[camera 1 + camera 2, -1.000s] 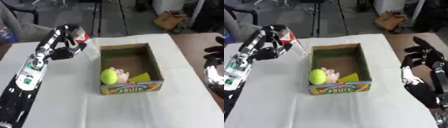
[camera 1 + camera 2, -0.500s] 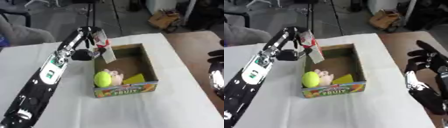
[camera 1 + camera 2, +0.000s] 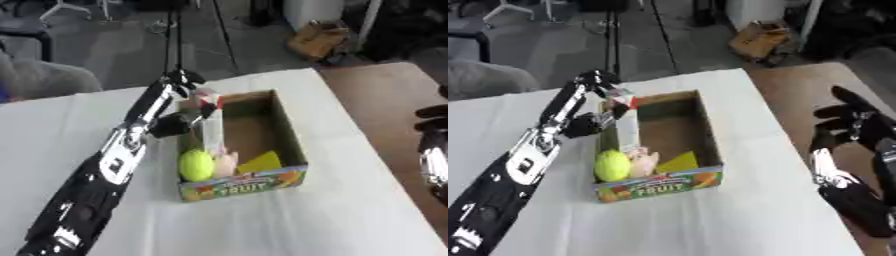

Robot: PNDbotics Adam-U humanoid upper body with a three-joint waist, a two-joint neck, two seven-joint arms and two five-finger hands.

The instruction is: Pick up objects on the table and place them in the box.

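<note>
left hand [image 3: 601, 82] now over box [image 3: 710, 150] left wall | carton [image 3: 627, 120] inside

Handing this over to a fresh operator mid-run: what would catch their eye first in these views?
First, the left hand at the far left corner of the cardboard box, letting go of a white carton with red marks upright just inside its left wall. Next, the yellow-green ball at the box's near end, beside a pinkish item. The right hand idles open at the right edge.
</note>
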